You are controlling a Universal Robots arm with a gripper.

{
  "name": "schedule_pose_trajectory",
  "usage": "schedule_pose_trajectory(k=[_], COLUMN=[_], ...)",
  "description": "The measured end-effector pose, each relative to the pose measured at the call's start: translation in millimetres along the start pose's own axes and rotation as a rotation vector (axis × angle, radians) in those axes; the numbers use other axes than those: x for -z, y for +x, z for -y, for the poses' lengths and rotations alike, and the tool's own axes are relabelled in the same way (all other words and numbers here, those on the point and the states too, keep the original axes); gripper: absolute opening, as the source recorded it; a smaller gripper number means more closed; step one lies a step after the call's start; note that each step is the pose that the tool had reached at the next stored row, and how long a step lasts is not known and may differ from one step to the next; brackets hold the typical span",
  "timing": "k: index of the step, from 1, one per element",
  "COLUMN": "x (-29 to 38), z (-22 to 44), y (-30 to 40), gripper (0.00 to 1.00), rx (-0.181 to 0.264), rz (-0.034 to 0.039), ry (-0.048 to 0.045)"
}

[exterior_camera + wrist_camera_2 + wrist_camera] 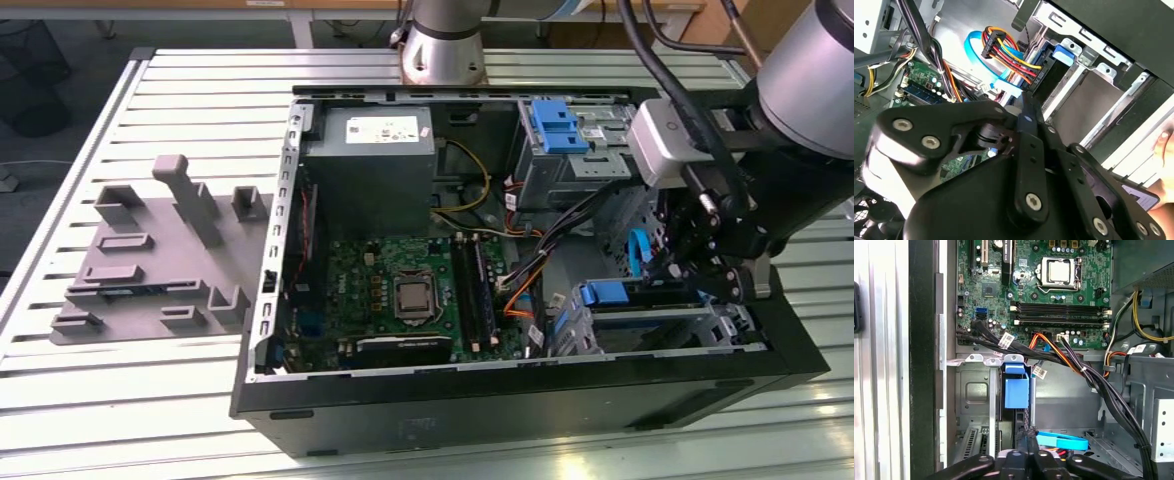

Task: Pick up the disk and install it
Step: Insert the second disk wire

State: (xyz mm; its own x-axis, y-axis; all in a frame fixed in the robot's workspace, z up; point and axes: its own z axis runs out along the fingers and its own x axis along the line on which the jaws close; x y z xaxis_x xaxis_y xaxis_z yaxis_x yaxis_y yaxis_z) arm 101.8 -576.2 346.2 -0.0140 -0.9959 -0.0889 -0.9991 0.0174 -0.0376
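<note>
Case [534,395]: black tower, side panel off, lying open-side up on counter [134,400] of pale ribbed metal slats.

Contents of case:
- Board [400,290], green, flat on the floor of the case, with square silver socket and long dark slots.
- Grey box [374,160] with white sticker, in the corner at the far end from the exterior view.
- Blue latch [554,125], plastic, on the upper metal bay.
- Cage [641,325], bare sheet metal with punched holes, in the corner at the exterior view's right, nearest the camera.
- Disk [641,298], standing on edge in the top of the cage; its blue carrier end [1016,390] juts above the cage rim in the first wrist view, with a dark thin edge below it.
- Wire bundle [1004,52], red, orange, yellow and black, ending in a black plug just beside the disk.
- Flat blue cable [1061,441], looped near the cage.

Arm: enters from the exterior view's right and reaches down into the case, wrist over the cage.

Claw [714,275]: black, jointed links with silver screws, at the disk's end toward the exterior view's right. It stands nearly shut; whether it pinches the disk cannot be told.

Beside case, at the exterior view's left: grey moulded fixture [160,260], matt, with upright posts and blocks.
</note>
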Motion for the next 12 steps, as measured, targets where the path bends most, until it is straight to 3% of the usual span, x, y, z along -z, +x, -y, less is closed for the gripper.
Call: schedule_pose_trajectory(k=[2, 12], x=[0.2, 0.3], z=[0.0, 0.0], y=[0.0, 0.0], gripper=[0.11, 0.11], rx=[0.000, 0.000], rz=[-0.0002, -0.0003], ry=[0.0000, 0.0000])
